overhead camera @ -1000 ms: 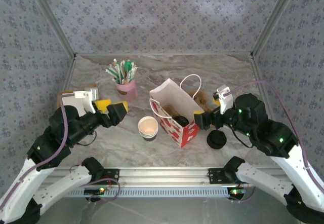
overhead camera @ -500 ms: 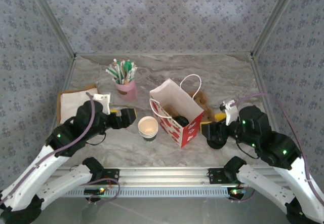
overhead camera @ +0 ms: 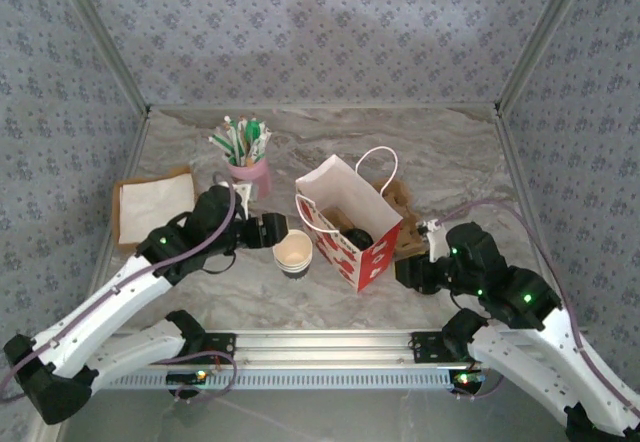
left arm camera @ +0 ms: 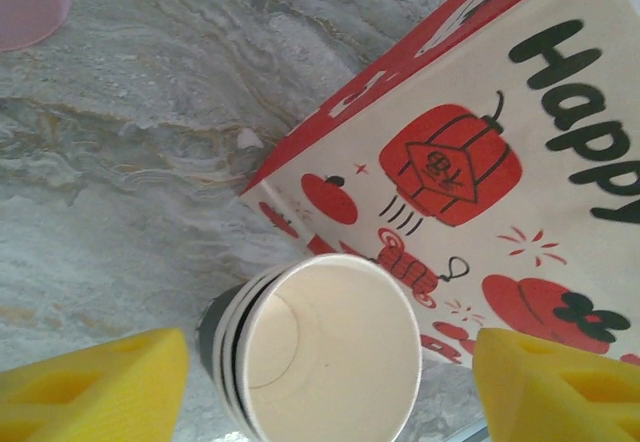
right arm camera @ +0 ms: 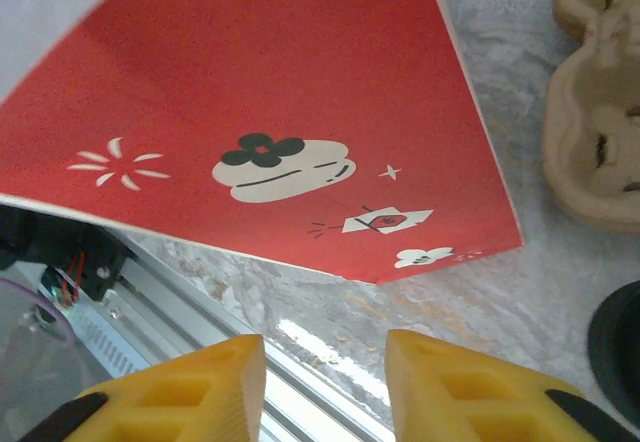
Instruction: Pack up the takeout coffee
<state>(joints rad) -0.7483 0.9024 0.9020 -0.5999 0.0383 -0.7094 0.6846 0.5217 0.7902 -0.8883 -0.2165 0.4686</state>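
The takeout coffee (overhead camera: 358, 237) stands inside the red and white paper bag (overhead camera: 340, 224), and its black lid shows through the open top. My left gripper (overhead camera: 274, 232) is open just left of a stack of lidless white cups (overhead camera: 292, 251). In the left wrist view its yellow fingers (left arm camera: 95, 387) flank the cup stack (left arm camera: 330, 352) with a gap on each side. My right gripper (overhead camera: 408, 268) is well above the table beside the bag's right corner. In the right wrist view it (right arm camera: 325, 347) is open on nothing, facing the bag's red side (right arm camera: 280, 92).
A pink cup of stirrers (overhead camera: 248, 162) stands at the back left, white napkins (overhead camera: 152, 207) lie at the left. A brown cup carrier (overhead camera: 402, 200) lies behind the bag. A black lid (right arm camera: 622, 347) lies right of my right fingers. The metal rail (overhead camera: 320, 347) runs along the near edge.
My left arm has swung right to the cup stack and its jaws have narrowed. My right arm has dropped toward the near edge beside the bag, and its jaws have narrowed a lot.
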